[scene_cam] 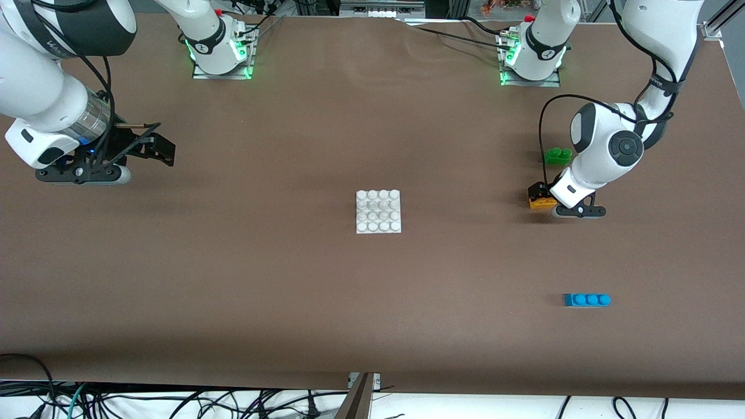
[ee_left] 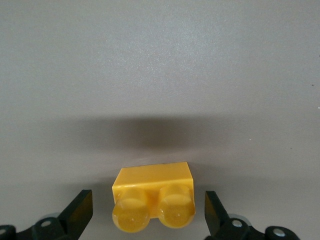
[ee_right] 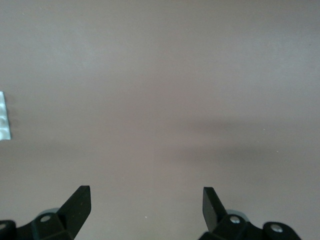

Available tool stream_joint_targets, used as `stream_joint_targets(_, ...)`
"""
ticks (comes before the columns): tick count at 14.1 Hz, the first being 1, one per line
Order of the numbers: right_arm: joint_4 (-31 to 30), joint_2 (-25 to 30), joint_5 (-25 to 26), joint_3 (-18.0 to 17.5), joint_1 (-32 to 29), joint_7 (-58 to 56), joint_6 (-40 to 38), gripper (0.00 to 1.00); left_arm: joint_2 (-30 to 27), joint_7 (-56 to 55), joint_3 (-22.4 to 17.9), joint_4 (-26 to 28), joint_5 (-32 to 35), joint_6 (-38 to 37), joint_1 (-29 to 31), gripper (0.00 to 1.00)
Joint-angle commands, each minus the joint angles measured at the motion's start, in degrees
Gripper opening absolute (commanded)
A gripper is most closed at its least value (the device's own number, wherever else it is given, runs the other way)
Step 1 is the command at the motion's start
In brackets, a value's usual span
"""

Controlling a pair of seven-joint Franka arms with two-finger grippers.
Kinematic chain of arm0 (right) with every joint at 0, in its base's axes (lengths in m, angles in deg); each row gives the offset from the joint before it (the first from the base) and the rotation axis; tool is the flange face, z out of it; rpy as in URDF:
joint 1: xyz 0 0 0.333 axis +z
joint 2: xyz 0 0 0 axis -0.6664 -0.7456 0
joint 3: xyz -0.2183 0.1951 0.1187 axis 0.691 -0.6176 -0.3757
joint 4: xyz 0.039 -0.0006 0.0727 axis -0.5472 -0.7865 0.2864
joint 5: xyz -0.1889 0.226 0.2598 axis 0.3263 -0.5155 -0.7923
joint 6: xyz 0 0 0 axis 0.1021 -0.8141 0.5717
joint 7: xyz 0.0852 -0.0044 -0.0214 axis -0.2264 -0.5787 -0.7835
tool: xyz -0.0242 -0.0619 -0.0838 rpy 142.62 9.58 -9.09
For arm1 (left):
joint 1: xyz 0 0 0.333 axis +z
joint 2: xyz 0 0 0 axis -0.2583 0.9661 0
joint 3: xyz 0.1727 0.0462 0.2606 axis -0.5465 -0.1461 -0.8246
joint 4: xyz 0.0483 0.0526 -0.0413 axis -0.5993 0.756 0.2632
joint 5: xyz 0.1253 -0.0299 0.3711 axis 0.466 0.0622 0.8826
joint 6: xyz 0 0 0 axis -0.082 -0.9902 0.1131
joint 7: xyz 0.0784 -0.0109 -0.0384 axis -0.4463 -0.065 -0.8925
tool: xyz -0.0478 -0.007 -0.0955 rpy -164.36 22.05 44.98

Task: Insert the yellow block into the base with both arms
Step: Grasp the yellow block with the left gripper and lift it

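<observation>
The yellow block [scene_cam: 542,203] lies on the table toward the left arm's end, studs up. My left gripper [scene_cam: 540,196] is down at it, open, with one finger on each side and a gap to both. In the left wrist view the block [ee_left: 152,197] sits between the two black fingertips [ee_left: 80,210], untouched. The white base [scene_cam: 378,211] lies flat at the table's middle, apart from both grippers. My right gripper [scene_cam: 162,148] is open and empty over bare table at the right arm's end; its view shows open fingers [ee_right: 77,205] and a sliver of the base [ee_right: 4,116].
A green two-stud brick [scene_cam: 557,155] lies just farther from the front camera than the yellow block, close to the left arm's wrist. A blue three-stud brick [scene_cam: 586,299] lies nearer to the front camera at the same end.
</observation>
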Motion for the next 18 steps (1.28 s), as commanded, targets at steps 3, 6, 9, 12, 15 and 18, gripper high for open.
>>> stream_joint_targets(3,1.9,-0.7,2.0,-0.3,-0.1,-7.2,-3.3,0.99,-0.6,-0.2,0.0,0.1,-0.8,0.2,-0.3,0.53)
stream_joint_targets(6,2.0,-1.0,1.3,1.1,-0.8,-6.8,-3.1,0.99,-0.9,-0.2,0.0,0.1,-0.8,0.1,-0.3,0.49)
stream_joint_targets(9,2.0,-1.1,1.1,1.1,-0.7,-3.9,-2.8,0.99,-3.0,-0.1,0.0,-0.3,-0.8,-0.7,-0.3,0.49)
stream_joint_targets(12,2.0,-1.2,0.6,1.0,-0.6,-3.8,-1.9,0.99,-4.8,-0.1,0.1,-4.6,-0.8,-9.3,-0.3,0.49)
stream_joint_targets(15,2.0,-1.2,0.6,0.9,-0.5,-3.8,-1.5,0.99,-4.6,-1.1,3.0,-13.5,-0.8,-21.4,-0.3,0.49)
stream_joint_targets(18,2.0,-1.2,0.5,0.9,-0.5,-3.8,-1.0,0.99,-3.9,-6.1,8.4,-21.2,-0.9,-28.6,-0.4,0.49)
